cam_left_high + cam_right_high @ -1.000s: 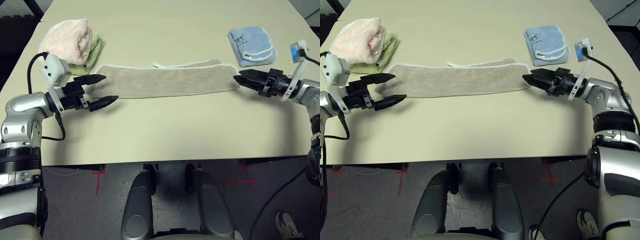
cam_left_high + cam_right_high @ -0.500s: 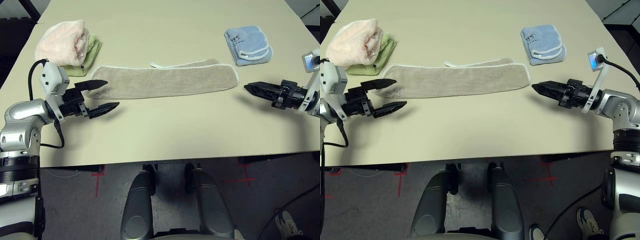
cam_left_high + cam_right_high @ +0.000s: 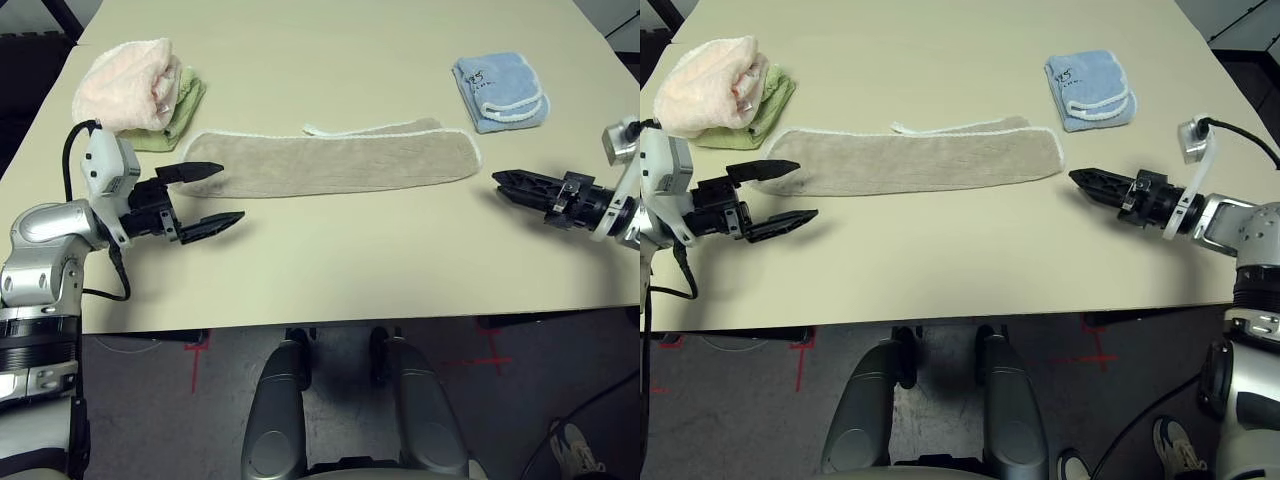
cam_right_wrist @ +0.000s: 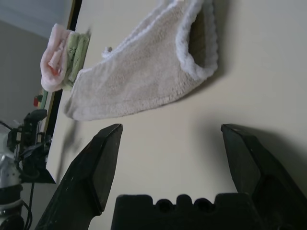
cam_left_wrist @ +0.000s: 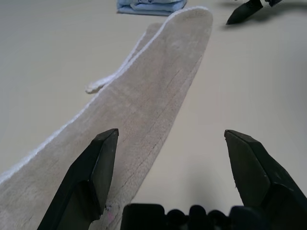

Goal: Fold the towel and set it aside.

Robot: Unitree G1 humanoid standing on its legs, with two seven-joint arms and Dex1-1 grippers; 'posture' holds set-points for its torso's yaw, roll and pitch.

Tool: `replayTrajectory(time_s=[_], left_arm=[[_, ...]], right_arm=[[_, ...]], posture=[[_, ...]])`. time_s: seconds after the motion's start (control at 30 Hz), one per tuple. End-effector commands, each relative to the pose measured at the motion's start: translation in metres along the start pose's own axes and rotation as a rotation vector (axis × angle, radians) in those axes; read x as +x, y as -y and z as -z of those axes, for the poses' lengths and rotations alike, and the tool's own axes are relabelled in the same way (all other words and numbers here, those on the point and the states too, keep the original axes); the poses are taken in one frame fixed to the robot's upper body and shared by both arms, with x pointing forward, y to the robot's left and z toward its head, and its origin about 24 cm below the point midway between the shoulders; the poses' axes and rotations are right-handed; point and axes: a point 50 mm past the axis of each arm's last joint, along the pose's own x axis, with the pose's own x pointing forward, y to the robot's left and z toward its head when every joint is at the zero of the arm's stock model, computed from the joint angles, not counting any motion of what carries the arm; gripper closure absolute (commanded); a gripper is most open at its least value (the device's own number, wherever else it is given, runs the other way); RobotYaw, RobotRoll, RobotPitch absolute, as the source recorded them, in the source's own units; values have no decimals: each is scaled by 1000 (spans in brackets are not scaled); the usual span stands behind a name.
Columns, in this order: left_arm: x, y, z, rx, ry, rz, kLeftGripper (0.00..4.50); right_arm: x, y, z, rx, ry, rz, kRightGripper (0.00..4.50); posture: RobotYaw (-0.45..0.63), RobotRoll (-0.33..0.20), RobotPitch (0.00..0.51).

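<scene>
The long beige terry towel with white stitched edging (image 3: pixel 330 162) lay folded lengthwise across the far middle of the cream table (image 3: pixel 330 260), its logo and tag hidden. The left gripper (image 3: pixel 210 194) hung wide open and empty by its left end. The right gripper (image 3: pixel 1088 184), also open and empty, had drawn back nearer and rightward off the towel's right end.

Beige table (image 3: pixel 330 260); dark grey floor (image 3: pixel 520 400) with red tape crosses (image 3: pixel 490 352).
</scene>
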Motion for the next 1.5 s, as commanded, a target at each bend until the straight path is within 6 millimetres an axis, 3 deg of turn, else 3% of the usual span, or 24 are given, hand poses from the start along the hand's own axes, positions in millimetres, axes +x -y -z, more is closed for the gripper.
replayTrajectory(time_s=[0.03, 0.4, 0.63, 0.73, 1.07, 1.3, 1.5], left_arm=[[4, 5, 1, -17, 6, 21, 21], [4, 7, -3, -24, 5, 23, 21], [3, 7, -3, -22, -1, 21, 21], [3, 7, -3, -22, -2, 22, 0], [5, 8, -1, -32, -1, 27, 0], [6, 7, -1, -32, 1, 27, 0], [5, 6, -1, -29, 1, 28, 0]], right_arm=[[6, 1, 8, 45, 17, 26, 0], [41, 6, 12, 82, 73, 120, 0], [47, 10, 6, 71, 118, 174, 0], [47, 11, 5, 70, 137, 198, 655], [43, 9, 7, 70, 152, 198, 4479], [35, 6, 8, 61, 173, 192, 4479], [12, -3, 3, 37, 173, 144, 4479]], posture=[[-34, 0, 274], [-20, 0, 271], [-20, 0, 270], [-24, 0, 269], [-32, 0, 266], [-39, 0, 262], [-41, 0, 262]])
